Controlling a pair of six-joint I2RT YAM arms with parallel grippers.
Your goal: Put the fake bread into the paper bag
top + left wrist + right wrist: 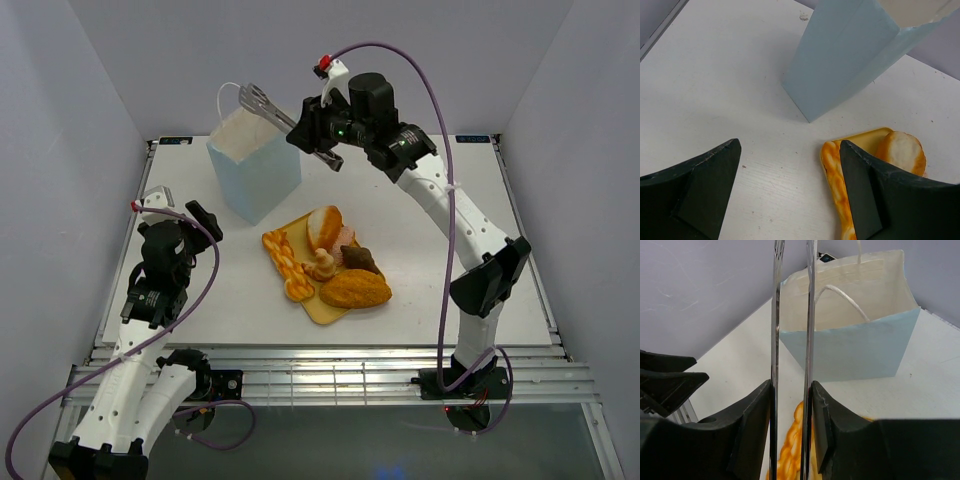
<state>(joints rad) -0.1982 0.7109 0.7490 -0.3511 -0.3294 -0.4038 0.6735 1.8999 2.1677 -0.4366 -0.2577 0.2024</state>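
The pale blue paper bag (255, 178) stands upright at the back left, open end up; it also shows in the left wrist view (850, 55) and the right wrist view (855, 342). The fake bread lies on a yellow tray (318, 310): golden oval loaf (355, 290), white-orange loaf (323, 227), dark brown roll (360, 259), orange braid (280, 252). My right gripper (312, 135) is shut on the metal tongs (268, 103), whose tips hang over the bag's mouth with nothing seen in them. My left gripper (182, 208) is open and empty, left of the tray.
The braid (835, 185) and the white-orange loaf (902, 152) lie just right of my left gripper (790, 144). The tongs' two arms (776, 315) run up between my right fingers (791, 385). Grey walls close in the table at the left, back and right.
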